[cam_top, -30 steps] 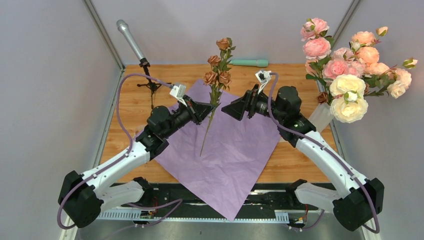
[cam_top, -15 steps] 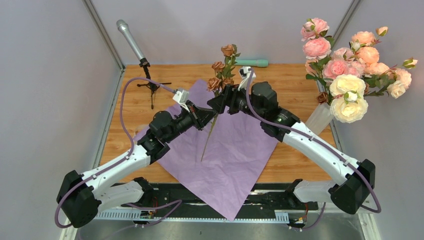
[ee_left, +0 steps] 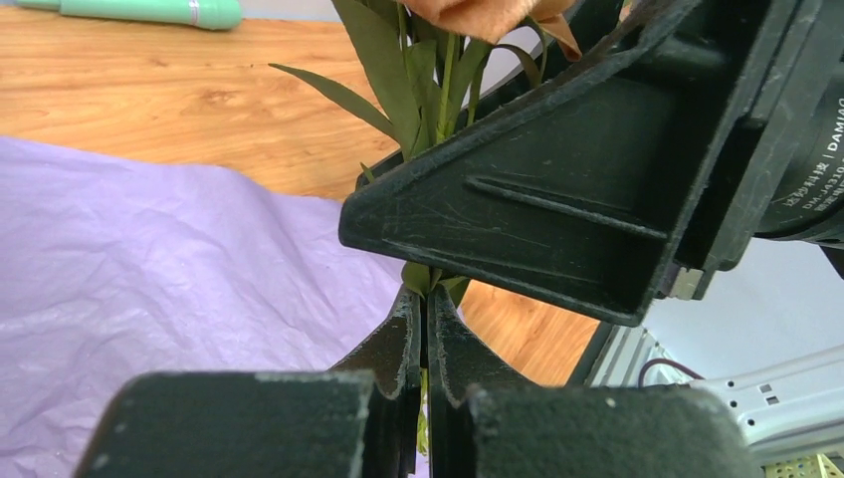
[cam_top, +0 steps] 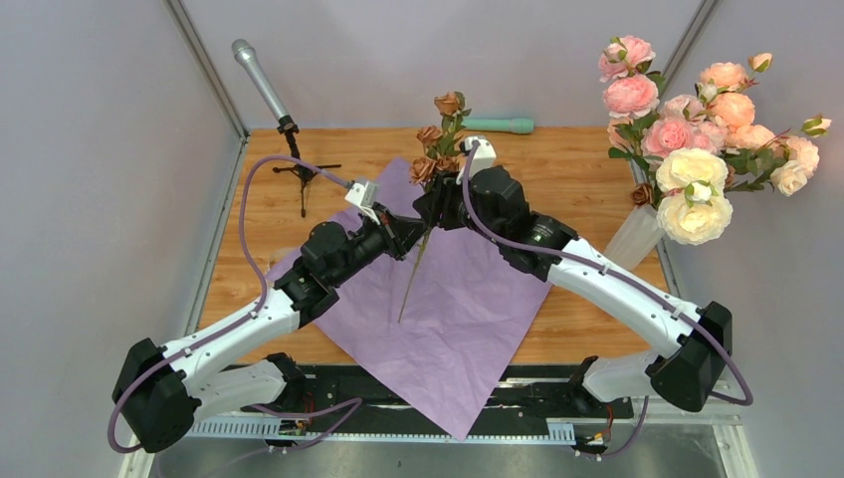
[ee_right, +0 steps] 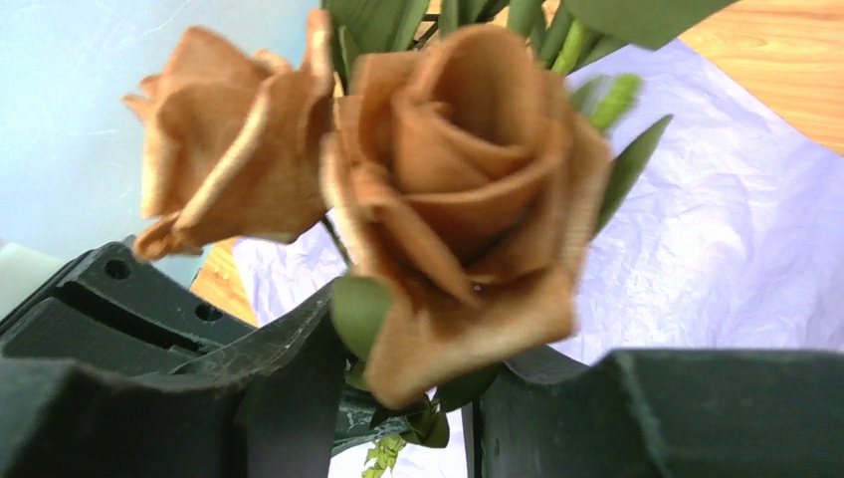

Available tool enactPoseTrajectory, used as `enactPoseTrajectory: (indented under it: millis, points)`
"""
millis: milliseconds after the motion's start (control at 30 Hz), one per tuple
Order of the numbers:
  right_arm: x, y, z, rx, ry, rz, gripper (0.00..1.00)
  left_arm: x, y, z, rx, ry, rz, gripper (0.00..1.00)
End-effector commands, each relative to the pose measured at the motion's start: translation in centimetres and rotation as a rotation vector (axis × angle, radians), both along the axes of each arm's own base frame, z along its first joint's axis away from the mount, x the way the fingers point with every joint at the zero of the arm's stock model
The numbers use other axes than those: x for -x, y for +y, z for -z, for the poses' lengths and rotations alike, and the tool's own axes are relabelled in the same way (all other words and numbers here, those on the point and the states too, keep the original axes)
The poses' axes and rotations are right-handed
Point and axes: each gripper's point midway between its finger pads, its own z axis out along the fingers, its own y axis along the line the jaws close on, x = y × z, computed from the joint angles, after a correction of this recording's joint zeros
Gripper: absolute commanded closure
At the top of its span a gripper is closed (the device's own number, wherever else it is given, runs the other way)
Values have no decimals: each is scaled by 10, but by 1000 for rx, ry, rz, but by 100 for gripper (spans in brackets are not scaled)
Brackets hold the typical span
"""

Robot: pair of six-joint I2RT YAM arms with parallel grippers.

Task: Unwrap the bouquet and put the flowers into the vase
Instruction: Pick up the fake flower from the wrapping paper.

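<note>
Left gripper [ee_left: 426,317]: I see it clamped shut on the stem of the flowers [cam_top: 447,103].
Right gripper [cam_top: 431,205]: half-open, fingers either side of that stem just above the left; I cannot tell whether they touch it.
Flowers: brown roses, upright over the paper [cam_top: 468,299].
Vase [cam_top: 637,235]: far right, well apart, holding pink and cream roses.

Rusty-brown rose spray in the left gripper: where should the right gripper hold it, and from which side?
Probably the thin green stems just above the left gripper, approached from the right: they stand upright and slim there, and the soft brown blooms sit higher, clear of the jaws.
</note>
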Motion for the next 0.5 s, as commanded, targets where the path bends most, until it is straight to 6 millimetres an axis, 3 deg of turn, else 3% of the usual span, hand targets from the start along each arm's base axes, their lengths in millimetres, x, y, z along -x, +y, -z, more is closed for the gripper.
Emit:
enactPoseTrajectory:
  millis: [0,100,167,200,267,300,367,433,467]
  points:
    - [-8,-1,-16,4,-43,42,63,-2,1,-10,-5,-41,-16,100]
    - [-9,-3,-17,11,-53,49,83,-2,0,-8,-19,-45,-9,100]
    - [-9,-7,-19,23,-72,52,95,-3,0,-7,-34,-43,-11,95]
    - [-8,-9,-22,28,-88,54,100,-4,0,-6,-43,-41,-13,85]
    - [-8,-14,-27,64,-145,38,100,-4,0,-6,-48,-43,-16,61]
    - [-7,-16,-32,74,-173,32,100,-4,0,-7,-52,-47,-12,44]
    - [-7,-28,-41,119,-240,44,100,-3,0,-6,-75,-55,-6,21]
    - [-5,-42,-51,170,-308,56,100,-3,2,-5,-130,-68,2,7]
    - [-5,-51,-56,197,-339,73,100,-2,5,7,-187,-37,1,4]
